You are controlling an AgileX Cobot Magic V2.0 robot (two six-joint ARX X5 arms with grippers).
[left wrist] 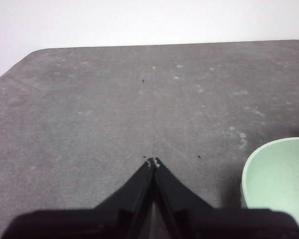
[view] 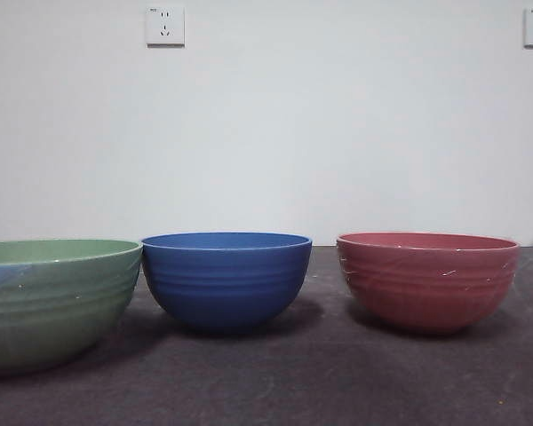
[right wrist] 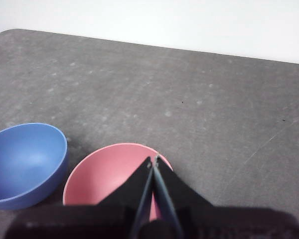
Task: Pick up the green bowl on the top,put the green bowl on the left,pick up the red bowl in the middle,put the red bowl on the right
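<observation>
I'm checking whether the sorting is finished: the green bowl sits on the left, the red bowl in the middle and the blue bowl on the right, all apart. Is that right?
Not quite. The front view shows the blue bowl in the middle and the red bowl on the right. The green bowl is on the left, and all three stand apart.

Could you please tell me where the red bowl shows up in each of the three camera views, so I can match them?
Front view: the red bowl stands at the right, apart from the blue bowl.
Left wrist view: not in it; only the green bowl shows.
Right wrist view: the red bowl lies just beyond the right hand, which is shut and empty.
Shared landmark: the blue bowl beside it.
</observation>
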